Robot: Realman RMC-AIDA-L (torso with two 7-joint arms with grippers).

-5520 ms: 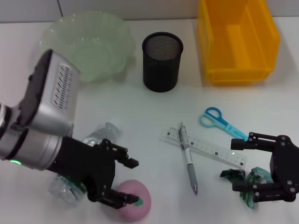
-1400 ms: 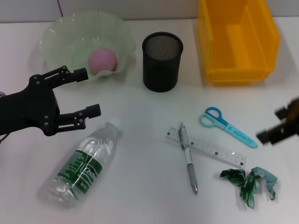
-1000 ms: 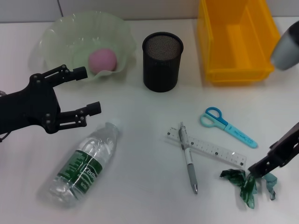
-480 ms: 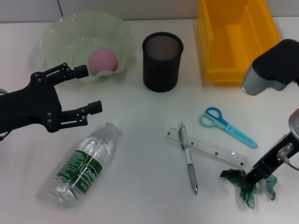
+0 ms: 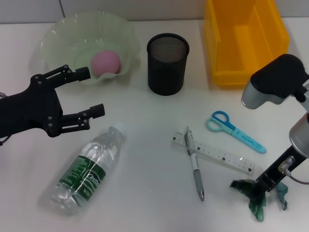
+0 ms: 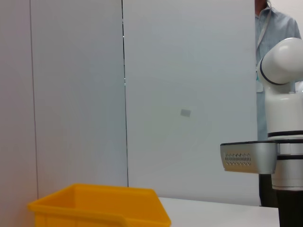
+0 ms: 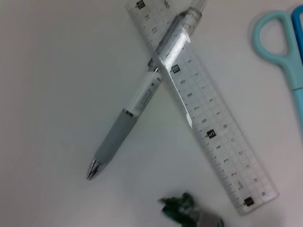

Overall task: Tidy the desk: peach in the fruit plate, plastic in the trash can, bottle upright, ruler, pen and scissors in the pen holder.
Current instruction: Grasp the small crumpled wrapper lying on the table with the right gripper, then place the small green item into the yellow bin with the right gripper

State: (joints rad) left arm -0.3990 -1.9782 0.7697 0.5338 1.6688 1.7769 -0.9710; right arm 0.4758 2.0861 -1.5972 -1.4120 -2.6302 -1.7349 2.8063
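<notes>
The pink peach (image 5: pixel 106 62) lies in the pale green fruit plate (image 5: pixel 58 34). My left gripper (image 5: pixel 91 92) hovers open and empty in front of the plate, above the neck end of the clear bottle (image 5: pixel 87 169), which lies on its side. My right gripper (image 5: pixel 263 186) is down on the crumpled green plastic (image 5: pixel 253 195) (image 7: pixel 184 210) at the front right. The clear ruler (image 5: pixel 212 152) (image 7: pixel 203 109) lies crossed under the pen (image 5: pixel 194 164) (image 7: pixel 137 109). Blue scissors (image 5: pixel 234 130) (image 7: pixel 284 52) lie just behind them. The black mesh pen holder (image 5: pixel 167 63) stands at the back centre.
A yellow bin (image 5: pixel 244 41) (image 6: pixel 99 205) stands at the back right, behind the scissors. My right arm's silver and white body (image 5: pixel 273 87) (image 6: pixel 279 156) rises over the table's right side.
The peach went from the table front into the plate and my left gripper let it go. My right arm swung down onto the plastic, which now looks bunched and slightly shifted.
</notes>
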